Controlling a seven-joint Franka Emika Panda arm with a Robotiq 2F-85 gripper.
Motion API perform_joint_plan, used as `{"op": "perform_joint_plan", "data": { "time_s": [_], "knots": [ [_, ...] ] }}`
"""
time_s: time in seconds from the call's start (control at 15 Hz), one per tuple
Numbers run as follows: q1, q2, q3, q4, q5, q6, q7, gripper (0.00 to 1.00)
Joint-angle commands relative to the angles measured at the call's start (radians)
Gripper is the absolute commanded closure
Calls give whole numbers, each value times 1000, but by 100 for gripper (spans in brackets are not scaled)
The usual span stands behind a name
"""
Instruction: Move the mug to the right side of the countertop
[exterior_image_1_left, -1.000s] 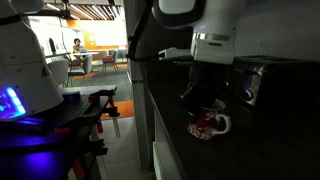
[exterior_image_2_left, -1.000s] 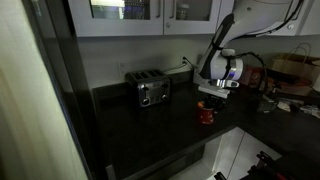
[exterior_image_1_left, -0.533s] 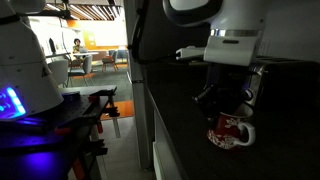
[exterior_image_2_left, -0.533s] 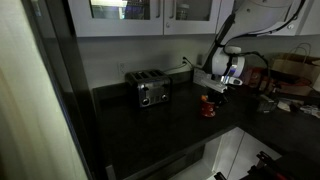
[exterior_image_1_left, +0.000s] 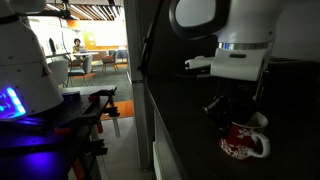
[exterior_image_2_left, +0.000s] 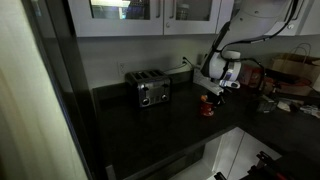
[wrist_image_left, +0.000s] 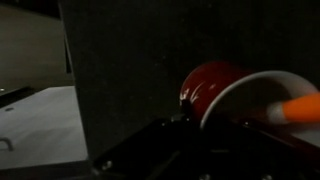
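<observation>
Red mug (exterior_image_1_left: 243, 143), apparently pinched at its rim by my gripper (exterior_image_1_left: 234, 114): I'd keep it level crossing the countertop (exterior_image_1_left: 183, 150).

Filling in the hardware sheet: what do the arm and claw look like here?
The arm is glossy white, with rounded, bulbous joint shells and a white cylindrical wrist collar. Below that, the claw is black and blocky, and the dim light hides its detail. What looks like a thin dark cable runs beside the arm. No markings are legible.
</observation>
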Motion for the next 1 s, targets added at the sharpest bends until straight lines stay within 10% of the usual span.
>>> {"op": "perform_joint_plan", "data": {
  "time_s": [0.0, 0.67, 0.93],
  "knots": [
    [-17, -8, 26, -4, 24, 14, -17, 66],
    [322, -280, -247, -255, -391, 113, 217, 1],
    [379, -431, -228, -314, -663, -22, 304, 0]
  ]
}}
